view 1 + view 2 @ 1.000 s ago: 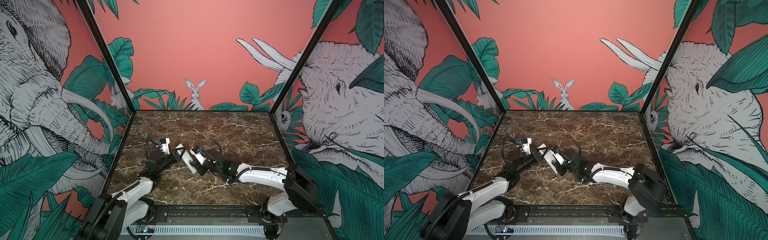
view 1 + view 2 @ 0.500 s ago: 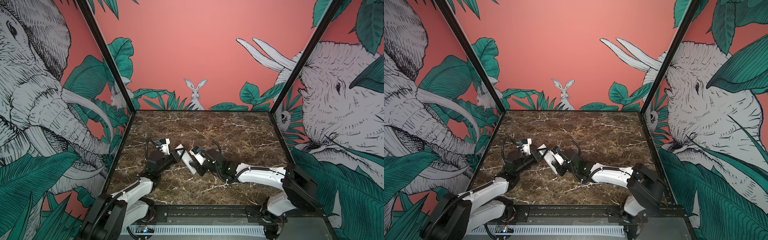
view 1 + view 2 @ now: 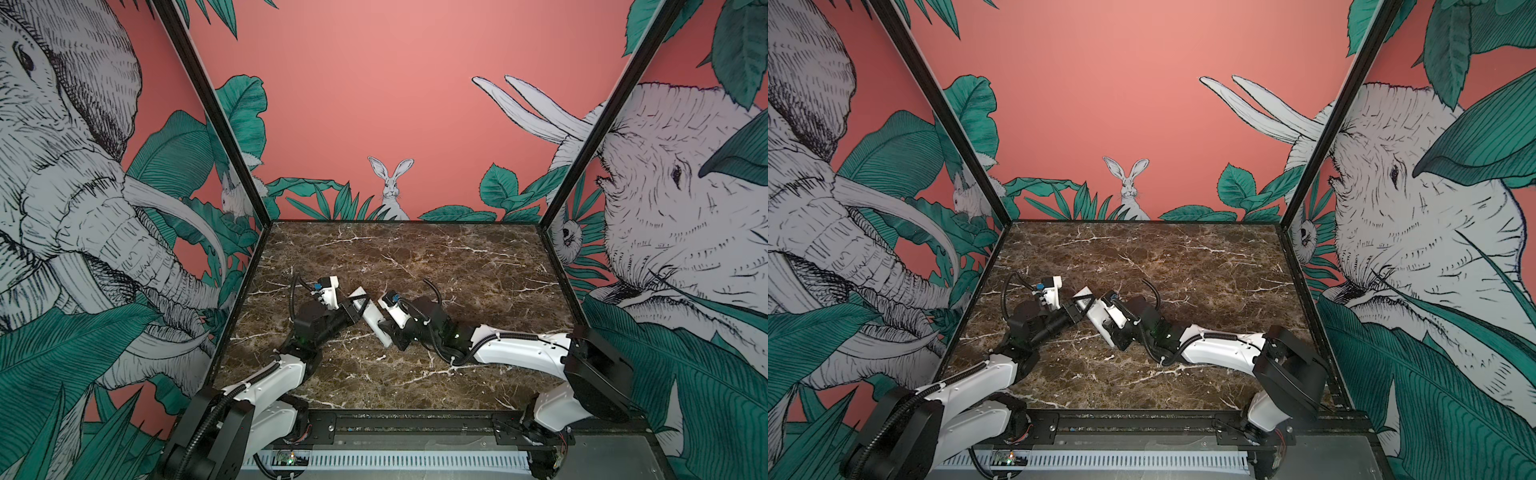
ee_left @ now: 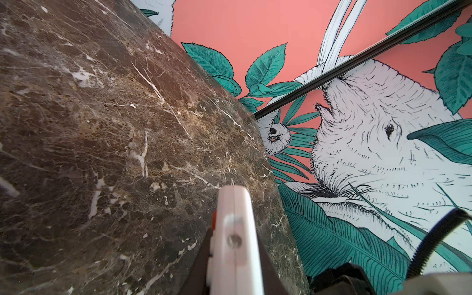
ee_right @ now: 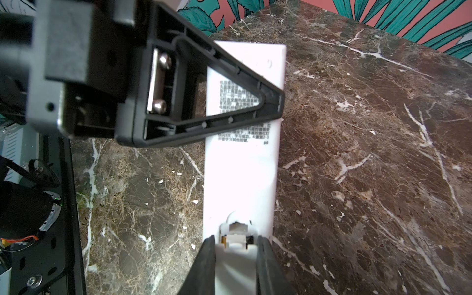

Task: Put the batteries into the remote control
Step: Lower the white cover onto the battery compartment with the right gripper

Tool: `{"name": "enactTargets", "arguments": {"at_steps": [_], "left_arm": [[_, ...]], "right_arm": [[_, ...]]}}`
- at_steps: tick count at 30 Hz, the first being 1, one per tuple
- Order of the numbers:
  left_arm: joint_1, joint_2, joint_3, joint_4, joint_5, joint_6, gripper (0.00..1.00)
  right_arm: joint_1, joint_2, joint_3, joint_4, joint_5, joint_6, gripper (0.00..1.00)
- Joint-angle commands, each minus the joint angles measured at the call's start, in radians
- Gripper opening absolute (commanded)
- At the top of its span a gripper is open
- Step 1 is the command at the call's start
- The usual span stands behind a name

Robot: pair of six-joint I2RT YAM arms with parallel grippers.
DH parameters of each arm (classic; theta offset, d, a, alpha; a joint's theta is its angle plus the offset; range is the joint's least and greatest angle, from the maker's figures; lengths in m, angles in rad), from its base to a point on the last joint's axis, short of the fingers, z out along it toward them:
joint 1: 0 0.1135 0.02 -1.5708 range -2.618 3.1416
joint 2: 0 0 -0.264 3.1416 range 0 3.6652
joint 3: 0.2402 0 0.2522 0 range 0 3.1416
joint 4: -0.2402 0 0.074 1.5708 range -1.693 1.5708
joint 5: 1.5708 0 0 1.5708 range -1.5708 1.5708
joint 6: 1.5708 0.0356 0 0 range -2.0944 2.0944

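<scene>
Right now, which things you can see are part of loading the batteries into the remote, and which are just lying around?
Part of the job:
- remote control, clamped by both the left gripper and the right gripper
- batteries: not visible in any view

Not part of it:
- marble tabletop
- mural walls
No other loose item shows.

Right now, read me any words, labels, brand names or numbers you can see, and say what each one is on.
On the white back of the remote control: a printed block of small dark characters in several rows, too blurred to read.
Just under it: a small mark, too small to read.
Nothing else in any view carries text; no brand name or number can be made out.
</scene>
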Motion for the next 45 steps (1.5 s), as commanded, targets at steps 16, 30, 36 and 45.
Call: {"name": "enactTargets", "arguments": {"at_steps": [16, 30, 36, 45], "left_arm": [[0.003, -0.035, -0.006, 0.079, 0.003, -0.024, 0.0], [0.003, -0.047, -0.016, 0.087, 0.0, -0.028, 0.0], [0.003, -0.049, -0.018, 0.089, 0.005, -0.028, 0.0], [0.004, -0.052, -0.02, 0.088, 0.006, -0.028, 0.0]], "right_arm": [[0.008, -0.003, 0.005, 0.015, 0.018, 0.004, 0.12], [0.007, 0.001, -0.003, 0.024, 0.012, 0.018, 0.15], [0.008, 0.005, 0.002, 0.026, 0.011, 0.02, 0.21], [0.008, 0.01, 0.004, 0.028, 0.007, 0.02, 0.28]]}}
